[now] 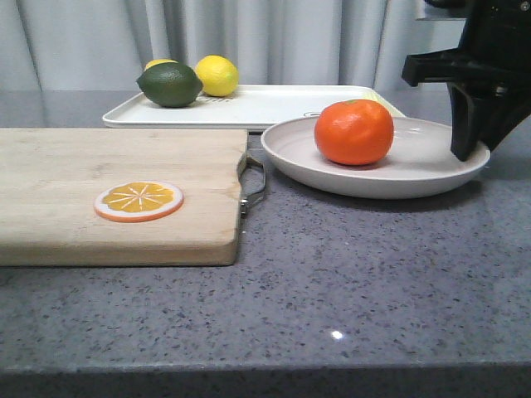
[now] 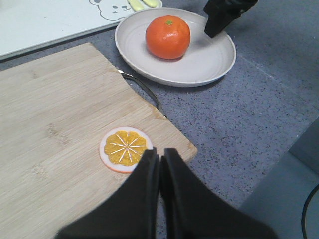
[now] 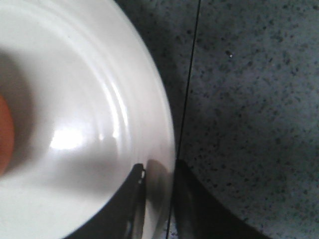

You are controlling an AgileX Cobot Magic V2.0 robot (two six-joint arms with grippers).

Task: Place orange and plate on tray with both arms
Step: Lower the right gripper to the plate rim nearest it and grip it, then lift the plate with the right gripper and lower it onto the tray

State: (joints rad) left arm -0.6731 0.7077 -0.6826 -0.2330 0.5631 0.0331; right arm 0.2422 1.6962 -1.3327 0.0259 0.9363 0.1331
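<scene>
**A:** What is nearest, and which step is in hand?

**B:** Nearest is a grey speckled worktop [image 1: 348,282]. On it, to the left, lies a wooden cutting board [image 1: 99,191] with a flat orange slice [image 1: 138,201]. The left hand [image 2: 159,164] hovers in front of the board, its fingers pressed together and holding nothing. Further back and to the right, the orange [image 1: 354,131] sits in the plate [image 1: 415,170]. The right hand [image 1: 469,124] is at the plate's right rim; the right wrist view shows 1 finger inside the rim and 1 outside, straddling it. Whether they already pinch it, I cannot tell.

**A:** So what comes next?

**B:** I judge the plate grasp is under way. The next move calls for a firm pinch, then a level lift so the orange does not roll, backward onto the tray [image 1: 274,108].

**A:** And the far end?

**B:** The white tray lies just behind the plate, carrying a lime [image 1: 170,84] and a lemon [image 1: 216,75] at its left end. Behind it hangs a pale grey curtain [image 1: 265,37].
</scene>
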